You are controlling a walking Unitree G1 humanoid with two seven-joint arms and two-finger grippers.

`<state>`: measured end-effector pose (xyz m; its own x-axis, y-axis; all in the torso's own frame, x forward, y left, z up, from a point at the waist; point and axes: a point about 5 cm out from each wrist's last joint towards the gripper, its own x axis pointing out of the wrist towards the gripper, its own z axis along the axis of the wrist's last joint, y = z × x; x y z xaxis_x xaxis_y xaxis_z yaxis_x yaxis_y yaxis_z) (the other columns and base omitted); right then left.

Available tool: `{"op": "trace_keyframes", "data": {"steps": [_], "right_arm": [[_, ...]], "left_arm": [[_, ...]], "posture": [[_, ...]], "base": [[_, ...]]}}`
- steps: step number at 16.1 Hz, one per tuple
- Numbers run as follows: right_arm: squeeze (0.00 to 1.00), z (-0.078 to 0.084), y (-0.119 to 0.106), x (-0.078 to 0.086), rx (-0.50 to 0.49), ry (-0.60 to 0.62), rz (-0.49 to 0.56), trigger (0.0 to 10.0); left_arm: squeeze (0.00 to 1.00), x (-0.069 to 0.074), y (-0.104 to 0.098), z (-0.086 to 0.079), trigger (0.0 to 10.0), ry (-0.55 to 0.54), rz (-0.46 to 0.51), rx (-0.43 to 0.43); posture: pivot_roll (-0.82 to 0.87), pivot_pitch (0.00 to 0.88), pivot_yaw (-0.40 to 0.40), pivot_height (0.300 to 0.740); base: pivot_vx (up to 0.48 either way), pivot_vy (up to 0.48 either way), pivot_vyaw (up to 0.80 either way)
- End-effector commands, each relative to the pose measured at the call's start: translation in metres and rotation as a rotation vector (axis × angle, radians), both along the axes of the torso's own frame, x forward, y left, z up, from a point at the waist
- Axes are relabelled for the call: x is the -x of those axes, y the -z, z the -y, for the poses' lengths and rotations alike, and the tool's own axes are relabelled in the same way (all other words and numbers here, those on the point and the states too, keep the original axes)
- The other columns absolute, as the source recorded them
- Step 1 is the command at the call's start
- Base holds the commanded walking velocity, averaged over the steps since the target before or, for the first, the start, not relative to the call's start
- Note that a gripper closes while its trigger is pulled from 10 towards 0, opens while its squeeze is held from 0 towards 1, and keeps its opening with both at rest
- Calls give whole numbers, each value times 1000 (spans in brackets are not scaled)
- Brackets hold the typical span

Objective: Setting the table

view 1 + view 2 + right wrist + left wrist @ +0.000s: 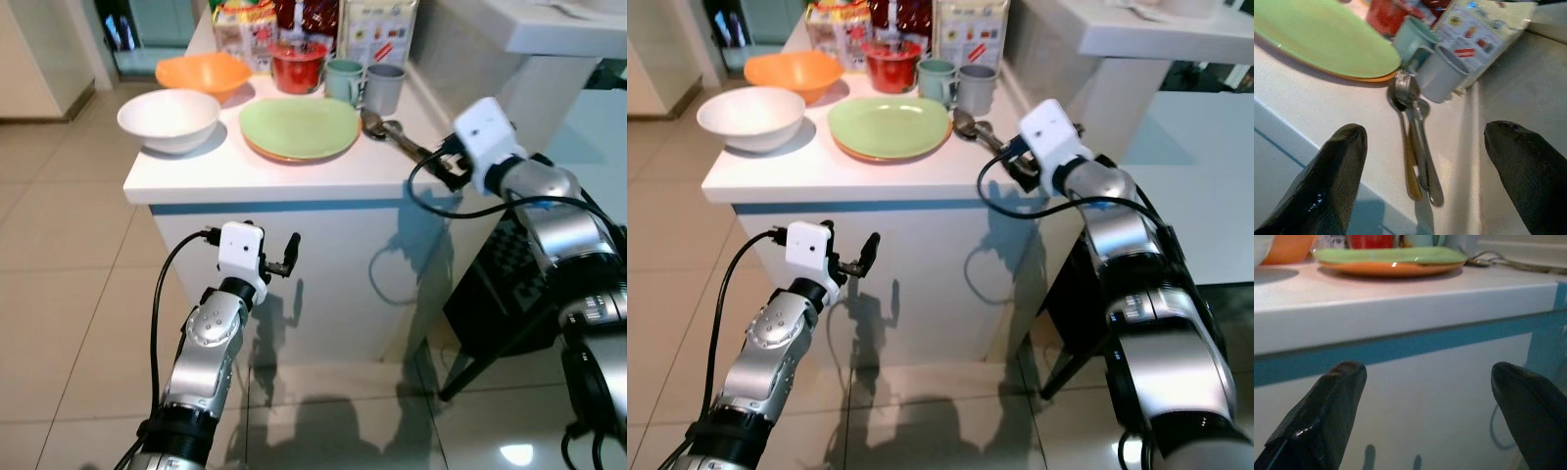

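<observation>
Green plate stacked on orange plate mid-counter; spoons bundled beside it; white bowl, orange bowl, two mugs upright.

The silver left arm rises from 7 o'clock of the left eye view, its white-capped wrist upright, and the left gripper of two long black fingers points just past 12 o'clock, spread wide. The silver right arm reaches in from 4 o'clock, elbow bent; the right gripper aims toward 10 o'clock, fingers parted.
</observation>
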<state>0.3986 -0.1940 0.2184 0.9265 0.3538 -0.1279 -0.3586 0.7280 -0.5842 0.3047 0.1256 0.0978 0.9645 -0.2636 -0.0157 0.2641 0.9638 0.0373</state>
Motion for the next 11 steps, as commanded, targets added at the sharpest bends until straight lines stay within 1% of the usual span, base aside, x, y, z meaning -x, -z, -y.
{"op": "trace_keyframes", "data": {"steps": [1,5,8,9,10,11], "right_arm": [[0,-1,-9,-3,33,-20,23,10000],[0,-13,-18,-10,67,-50,42,10000],[0,-16,-18,-13,97,-61,35,10000],[0,-17,-21,-13,112,-71,37,10000],[0,-18,-24,-14,129,-85,42,10000],[0,-19,-27,-14,142,-95,49,10000]], "left_arm": [[0,1,-3,1,10000,-3,7,-7],[0,4,-5,-2,10000,-21,12,-7],[0,6,-6,-3,10000,-30,8,-10],[0,2,-19,-4,10000,-14,29,-49],[0,-6,-39,-7,10000,8,72,-96],[0,-16,-59,-14,10000,27,112,-135]], "posture": [[76,0,-59,740],[100,14,-73,740],[108,22,-82,740],[108,28,-80,740],[110,30,-77,740],[111,32,-75,740]], "base": [[0,0,0],[0,0,0],[0,0,0],[0,0,0],[0,0,0],[0,0,0]]}}
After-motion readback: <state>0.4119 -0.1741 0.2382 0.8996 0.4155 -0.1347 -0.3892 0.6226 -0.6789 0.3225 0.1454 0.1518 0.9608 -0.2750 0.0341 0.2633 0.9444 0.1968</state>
